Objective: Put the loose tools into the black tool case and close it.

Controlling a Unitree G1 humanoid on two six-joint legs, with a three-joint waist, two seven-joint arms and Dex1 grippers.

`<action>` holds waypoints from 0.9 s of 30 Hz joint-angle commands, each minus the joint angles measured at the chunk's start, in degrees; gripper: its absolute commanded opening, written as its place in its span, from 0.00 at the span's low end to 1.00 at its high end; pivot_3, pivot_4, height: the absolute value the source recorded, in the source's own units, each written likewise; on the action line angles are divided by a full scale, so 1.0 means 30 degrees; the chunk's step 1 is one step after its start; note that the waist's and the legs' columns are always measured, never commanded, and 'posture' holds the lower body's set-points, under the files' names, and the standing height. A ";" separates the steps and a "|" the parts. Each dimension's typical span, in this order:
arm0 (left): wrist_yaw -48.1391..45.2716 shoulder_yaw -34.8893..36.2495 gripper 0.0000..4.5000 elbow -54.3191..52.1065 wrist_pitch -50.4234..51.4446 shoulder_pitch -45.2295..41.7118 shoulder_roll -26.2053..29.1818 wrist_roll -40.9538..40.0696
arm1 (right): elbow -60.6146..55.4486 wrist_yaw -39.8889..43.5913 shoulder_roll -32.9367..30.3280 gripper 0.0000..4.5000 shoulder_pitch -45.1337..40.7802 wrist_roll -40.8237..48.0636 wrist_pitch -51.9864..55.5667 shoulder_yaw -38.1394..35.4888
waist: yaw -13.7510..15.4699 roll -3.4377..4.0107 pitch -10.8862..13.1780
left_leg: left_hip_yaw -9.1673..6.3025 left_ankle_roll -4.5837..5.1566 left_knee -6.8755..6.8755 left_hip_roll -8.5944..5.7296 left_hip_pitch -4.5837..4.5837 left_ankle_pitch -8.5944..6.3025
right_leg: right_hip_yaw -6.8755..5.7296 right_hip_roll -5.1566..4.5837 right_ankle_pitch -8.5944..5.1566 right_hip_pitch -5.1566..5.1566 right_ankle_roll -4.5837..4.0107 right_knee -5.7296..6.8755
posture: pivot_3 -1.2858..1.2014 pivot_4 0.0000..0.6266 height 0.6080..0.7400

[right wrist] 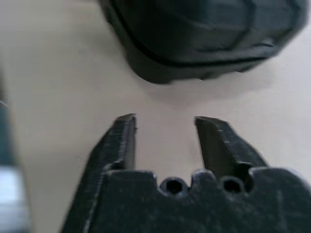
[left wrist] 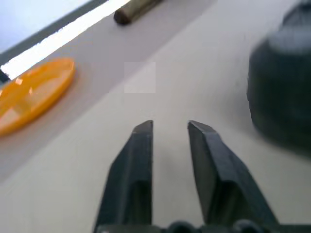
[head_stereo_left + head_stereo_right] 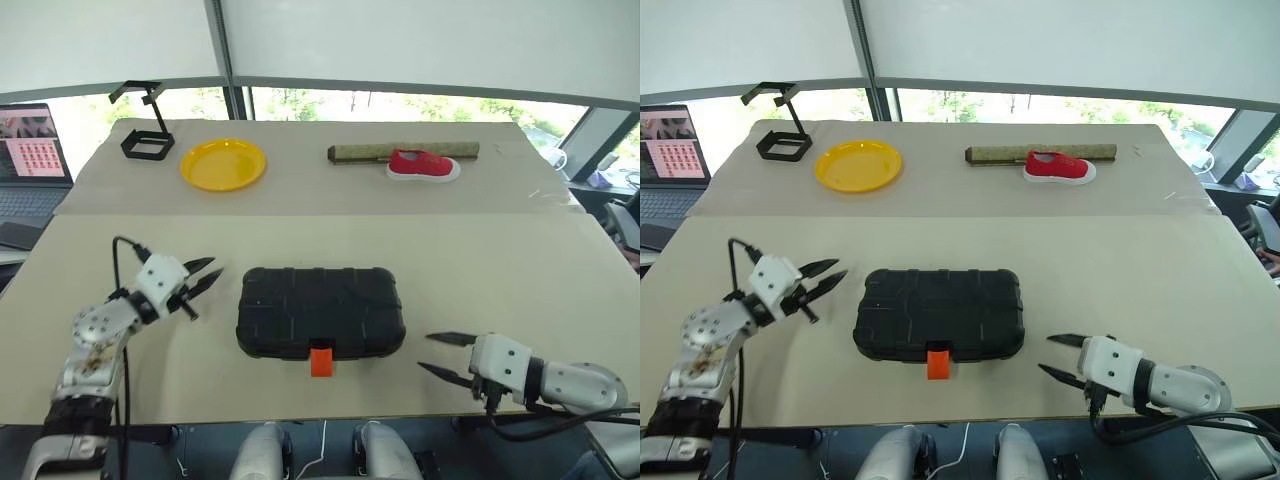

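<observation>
The black tool case (image 3: 320, 310) lies closed, lid down, in the middle of the near table, its small orange latch (image 3: 321, 360) facing the front edge. The loose tools are out of view. Just left of the case, my left gripper (image 3: 216, 266) points at its left end, its fingers a small way apart with nothing between them; the left wrist view shows the same gap (image 2: 170, 125) and the case (image 2: 282, 97) beside it. My right gripper (image 3: 424, 352) hovers open and empty at the front right of the case, which also appears in the right wrist view (image 1: 204, 34).
On the far table stand a yellow plate (image 3: 223, 164), a black wire-frame stand (image 3: 148, 140), a red shoe (image 3: 423, 165) and a long brown bar (image 3: 400, 151). A laptop (image 3: 30, 160) sits off the table's left side.
</observation>
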 commanded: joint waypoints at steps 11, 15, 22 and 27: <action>-0.5547 -0.3579 0.00 0.2427 0.4116 -0.2909 0.0209 0.0942 | 0.1821 -0.0893 0.2783 0.00 -0.5885 -0.4496 0.2597 0.4590 | -0.0437 -0.0097 0.0011 | -0.0006 -0.0009 0.0008 -0.0007 -0.0050 0.0006 | 0.0000 0.0043 -0.0012 -0.0054 -0.0018 0.0005 | 0.52 0.24 1.00; -0.6416 -0.2958 0.00 -0.0435 0.5482 -0.0733 0.0944 -0.0324 | 0.3479 -0.1569 0.3739 0.00 -0.7549 -0.5256 0.1870 0.4449 | -0.0571 -0.0096 0.0010 | 0.0006 -0.0009 -0.0005 0.0024 -0.0020 0.0005 | 0.0014 0.0030 -0.0017 -0.0044 -0.0026 0.0015 | 0.52 0.24 1.00; -0.3764 -0.0836 0.00 -0.5239 0.7762 0.3674 0.1507 -0.1011 | 0.6813 -0.1780 0.4970 0.00 -1.0715 -0.5587 0.0657 0.4316 | -0.0484 -0.0083 0.0018 | 0.0021 -0.0019 -0.0003 0.0038 0.0009 0.0011 | 0.0030 0.0009 -0.0020 -0.0051 -0.0042 0.0052 | 0.52 0.24 1.00; -0.2370 0.1402 0.00 -0.6824 1.0095 0.4014 0.1227 -0.3333 | 0.7665 -0.1342 0.4601 0.00 -1.1135 -0.5072 0.0137 0.3603 | -0.0419 -0.0075 0.0025 | 0.0014 -0.0038 -0.0032 0.0042 0.0007 0.0021 | 0.0011 0.0017 -0.0035 -0.0064 -0.0067 0.0073 | 0.52 0.24 1.00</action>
